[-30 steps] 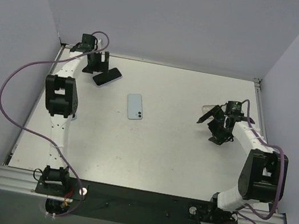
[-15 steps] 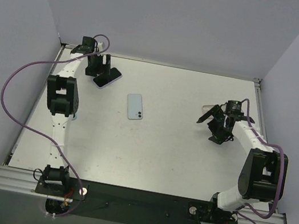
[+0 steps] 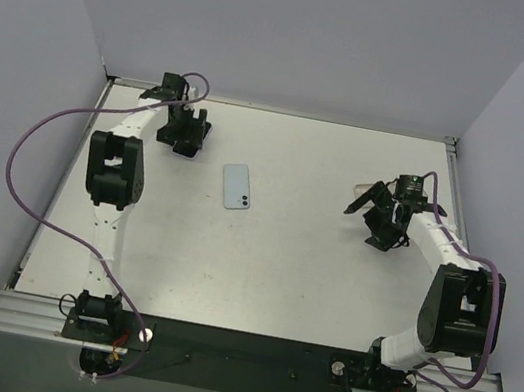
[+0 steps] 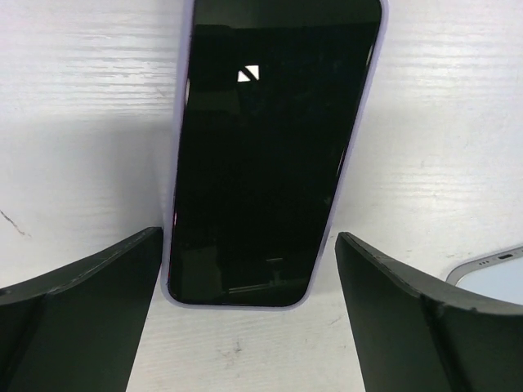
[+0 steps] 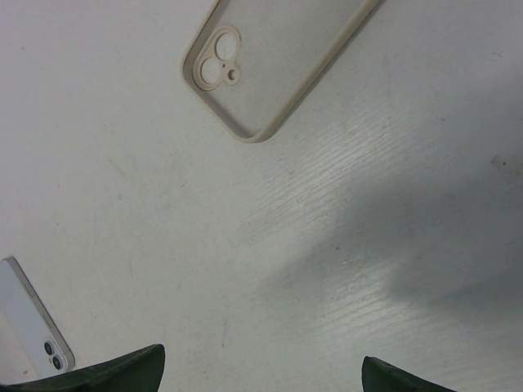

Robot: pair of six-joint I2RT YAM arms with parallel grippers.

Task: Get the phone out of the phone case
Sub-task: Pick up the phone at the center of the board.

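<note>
A phone with a dark screen in a lavender case (image 4: pixel 270 147) lies flat on the white table. My left gripper (image 4: pixel 249 238) is open, low over it, with its fingers on either side of the phone's near end, not gripping it. In the top view the left gripper (image 3: pixel 188 134) partly covers this phone at the back left. My right gripper (image 3: pixel 378 215) is open and empty at the right; in its wrist view the right gripper (image 5: pixel 261 359) hangs over bare table.
A bare light-blue phone (image 3: pixel 236 185) lies face down at mid-table; it also shows in the right wrist view (image 5: pixel 33 327) and its corner in the left wrist view (image 4: pixel 490 276). An empty beige case (image 5: pixel 270 57) lies just beyond my right gripper.
My left gripper has swung right and come over the lavender-cased phone, which showed beside it before and is now partly hidden under it in the top view. The right arm has not moved.
</note>
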